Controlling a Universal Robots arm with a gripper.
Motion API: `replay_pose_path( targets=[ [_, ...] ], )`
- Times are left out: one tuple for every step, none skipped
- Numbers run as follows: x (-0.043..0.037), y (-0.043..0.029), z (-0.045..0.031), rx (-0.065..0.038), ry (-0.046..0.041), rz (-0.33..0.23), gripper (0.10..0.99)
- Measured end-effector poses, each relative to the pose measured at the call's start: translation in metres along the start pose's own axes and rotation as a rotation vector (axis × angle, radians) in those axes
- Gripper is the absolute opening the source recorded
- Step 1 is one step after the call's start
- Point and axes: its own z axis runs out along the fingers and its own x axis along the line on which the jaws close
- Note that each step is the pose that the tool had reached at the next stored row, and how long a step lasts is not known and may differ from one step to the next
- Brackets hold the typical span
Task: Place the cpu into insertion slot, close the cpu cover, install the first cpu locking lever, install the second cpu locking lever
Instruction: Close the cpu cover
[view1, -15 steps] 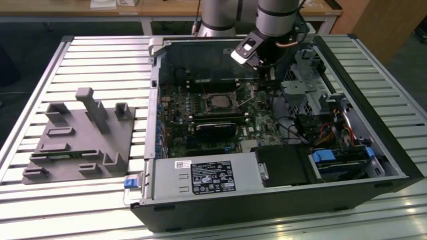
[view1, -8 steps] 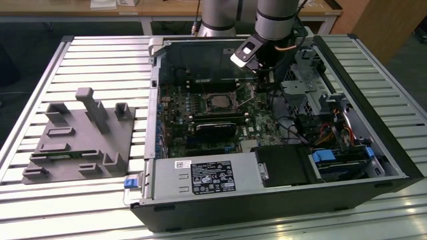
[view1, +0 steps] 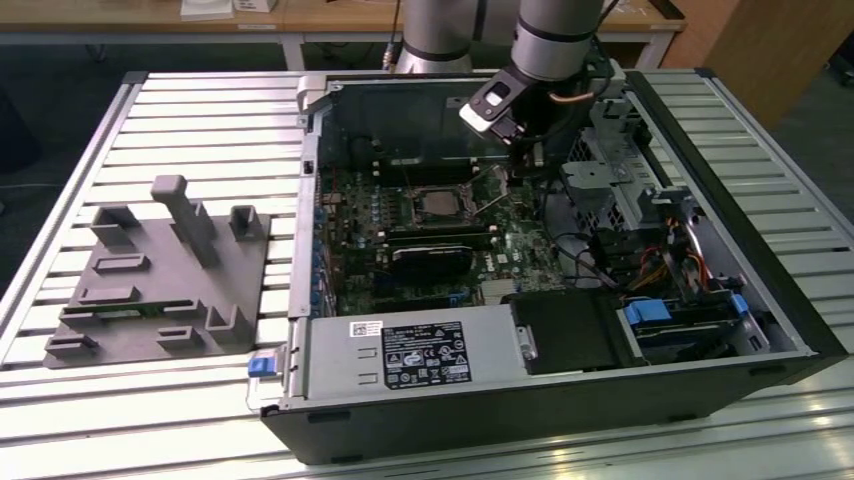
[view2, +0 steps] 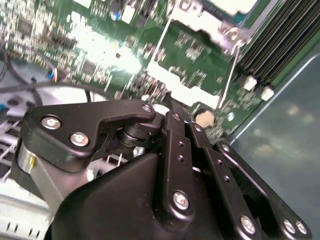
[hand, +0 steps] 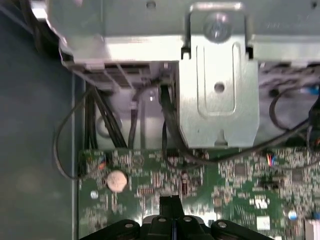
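The cpu (view1: 438, 203) lies flat in the insertion slot on the green motherboard, its pale metal top showing, and the cpu cover (view2: 200, 22) stands open, tilted up off it. A thin wire locking lever (view1: 497, 196) slants up from the socket's side toward my gripper (view1: 525, 168). In the second wrist view this lever (view2: 228, 75) runs past the socket corner, and another lever (view2: 159, 47) sticks up from the opposite side. My gripper (hand: 170, 204) hovers low over the board beside the socket, fingers together and shut. I see nothing clamped between them.
A silver-grey power supply box (view1: 427, 355) fills the case's near side. The drive cage (view1: 627, 180) and cables crowd the exterior view's right. A grey fixture plate (view1: 160, 275) lies outside the case. A coin battery (hand: 116, 181) and a metal bracket (hand: 217, 90) sit close to the gripper.
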Motion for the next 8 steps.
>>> replay_pose_path(
  targets=[
    [0.0000,0.0002,0.0002,0.018,-0.0013,0.000,0.106],
    [0.0000,0.0004,0.0004,0.035,-0.0028,0.000,0.106],
    [0.0000,0.0006,0.0006,0.054,-0.0048,0.000,0.106],
    [0.0000,0.0007,0.0008,0.071,-0.0065,0.000,0.106],
    [0.0000,0.0008,0.0010,0.087,-0.0082,0.001,0.106],
    [0.0000,0.0009,0.0011,0.099,-0.0095,0.001,0.106],
    [0.0000,0.0009,0.0011,0.105,-0.0100,0.001,0.106],
    [0.0000,0.0009,0.0011,0.106,-0.0101,0.001,0.106]
  ],
)
